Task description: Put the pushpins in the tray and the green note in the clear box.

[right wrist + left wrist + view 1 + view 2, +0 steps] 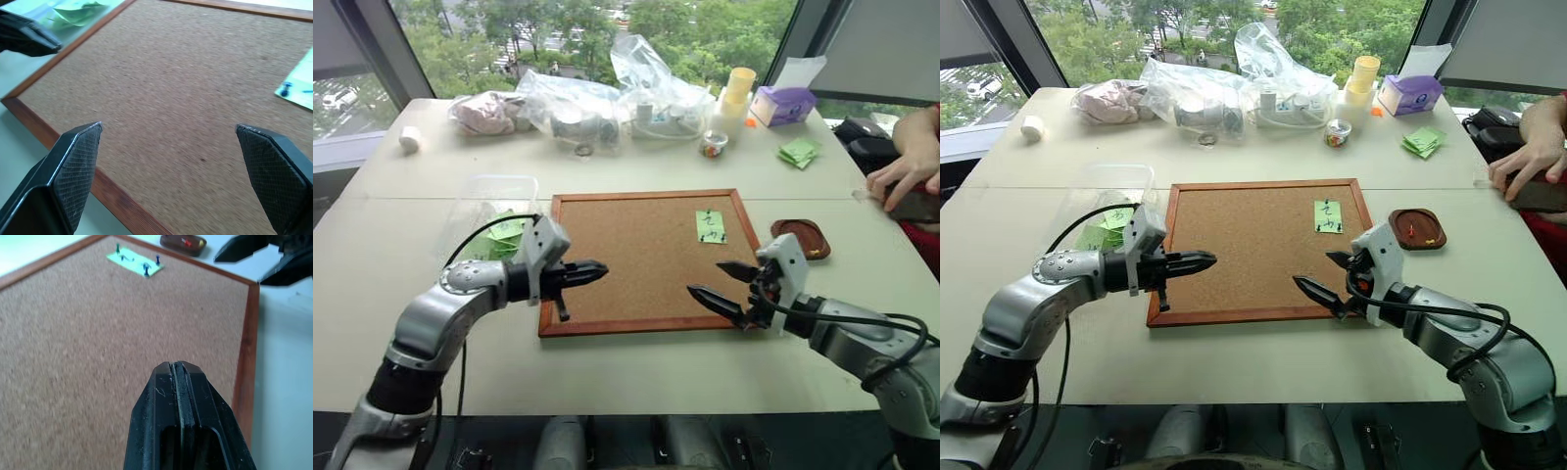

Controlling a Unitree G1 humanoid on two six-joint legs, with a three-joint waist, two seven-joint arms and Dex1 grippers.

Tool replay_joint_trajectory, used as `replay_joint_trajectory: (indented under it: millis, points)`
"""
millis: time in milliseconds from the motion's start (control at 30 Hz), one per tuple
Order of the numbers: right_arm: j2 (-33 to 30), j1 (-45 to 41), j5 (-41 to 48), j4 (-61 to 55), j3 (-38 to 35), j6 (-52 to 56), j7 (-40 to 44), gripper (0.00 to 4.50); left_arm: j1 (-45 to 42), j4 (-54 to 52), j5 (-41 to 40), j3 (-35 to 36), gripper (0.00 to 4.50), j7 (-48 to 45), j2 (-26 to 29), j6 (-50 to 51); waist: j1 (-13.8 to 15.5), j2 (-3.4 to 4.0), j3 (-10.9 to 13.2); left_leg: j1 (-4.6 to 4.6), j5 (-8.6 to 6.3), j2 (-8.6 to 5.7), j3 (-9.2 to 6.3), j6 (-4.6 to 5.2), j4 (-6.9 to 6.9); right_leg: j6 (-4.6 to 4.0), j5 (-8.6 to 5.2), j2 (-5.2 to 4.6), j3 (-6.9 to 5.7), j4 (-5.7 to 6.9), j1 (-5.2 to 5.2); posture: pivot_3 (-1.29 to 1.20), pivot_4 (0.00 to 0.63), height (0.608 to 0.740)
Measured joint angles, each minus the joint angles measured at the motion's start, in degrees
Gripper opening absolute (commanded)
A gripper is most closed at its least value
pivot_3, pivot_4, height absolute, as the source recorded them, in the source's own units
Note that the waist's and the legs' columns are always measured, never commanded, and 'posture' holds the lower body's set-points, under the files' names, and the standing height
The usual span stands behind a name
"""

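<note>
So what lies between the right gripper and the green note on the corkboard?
Only bare cork. In the left eye view, the open right gripper hovers over the corkboard's near right corner, and the green note sits pinned further up.

Both eye views look forward and down from the head over the table (636, 382), sharing the corkboard (646, 257). Each wrist view skims low across that board, close to its surface.
</note>
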Motion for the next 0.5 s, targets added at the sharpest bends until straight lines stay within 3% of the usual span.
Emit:
replay_joint_trajectory:
  millis: [500]
  points:
    - [-1.4, 0.4, 0.1, 0.9, -1.4, -0.2, 3.5, 4.50, 0.0, -0.4, -1.6, 1.5, 0.06, -1.1, 0.7, -0.3, 0.1, 0.00, 0.0, 0.00, -0.01, -0.01, -0.01, 0.01, 0.00, 0.00, 0.00, 0.00, 0.00, 0.00, 0.01, 0.00, 0.150, 0.738]
